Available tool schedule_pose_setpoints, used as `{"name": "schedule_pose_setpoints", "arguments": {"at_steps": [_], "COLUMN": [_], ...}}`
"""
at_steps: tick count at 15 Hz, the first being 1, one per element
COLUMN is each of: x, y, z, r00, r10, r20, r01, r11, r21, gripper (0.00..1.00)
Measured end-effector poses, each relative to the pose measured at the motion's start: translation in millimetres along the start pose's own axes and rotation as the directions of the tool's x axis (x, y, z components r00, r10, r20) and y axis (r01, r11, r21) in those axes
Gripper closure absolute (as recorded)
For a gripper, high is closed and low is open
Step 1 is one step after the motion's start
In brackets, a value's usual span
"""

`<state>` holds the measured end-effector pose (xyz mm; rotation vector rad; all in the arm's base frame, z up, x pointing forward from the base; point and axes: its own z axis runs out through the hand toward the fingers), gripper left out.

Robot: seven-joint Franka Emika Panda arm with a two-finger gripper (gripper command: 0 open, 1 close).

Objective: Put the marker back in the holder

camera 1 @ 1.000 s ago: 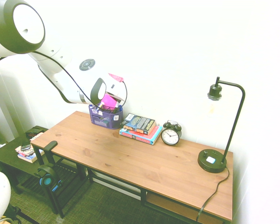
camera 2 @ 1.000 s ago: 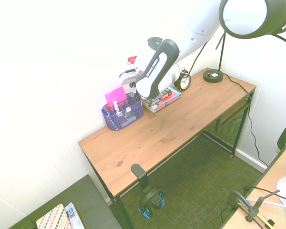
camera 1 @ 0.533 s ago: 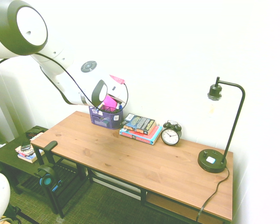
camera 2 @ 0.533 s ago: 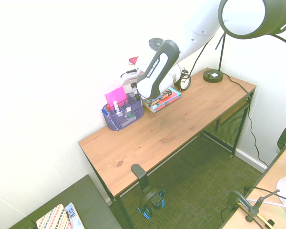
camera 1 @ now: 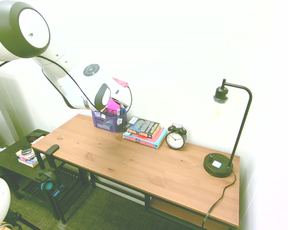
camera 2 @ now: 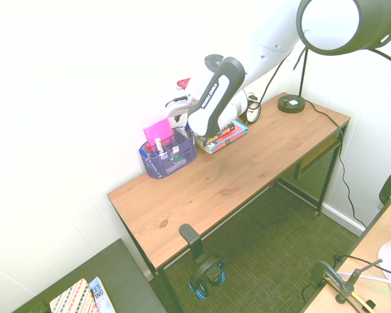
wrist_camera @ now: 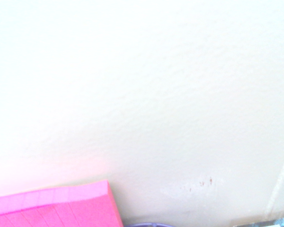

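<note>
Filling wrist view: pink notes (wrist_camera: 52, 208).

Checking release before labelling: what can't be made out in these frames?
- Gripper fingers: both exterior views, hidden behind the wrist body above the holder.
- The marker: not identifiable among the pens in the holder; too small in the exterior views.
- Wrist view: mostly overexposed wall; only the pink notes and a sliver of the holder's rim, cut off by the bottom edge.

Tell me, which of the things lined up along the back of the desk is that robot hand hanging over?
The purple mesh holder with pink notes, at the end of the row. The books, alarm clock and lamp stand farther along.
</note>
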<state>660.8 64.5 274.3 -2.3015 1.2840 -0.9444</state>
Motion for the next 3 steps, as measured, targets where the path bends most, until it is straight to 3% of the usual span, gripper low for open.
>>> {"name": "schedule_pose_setpoints", "arguments": {"at_steps": [3], "x": [1], "y": [2], "z": [-26], "r00": [1.0], "r10": [0.026], "r20": [-0.004], "r01": [-0.026], "r11": [0.998], "r21": [0.06], "gripper": [0.0]}}
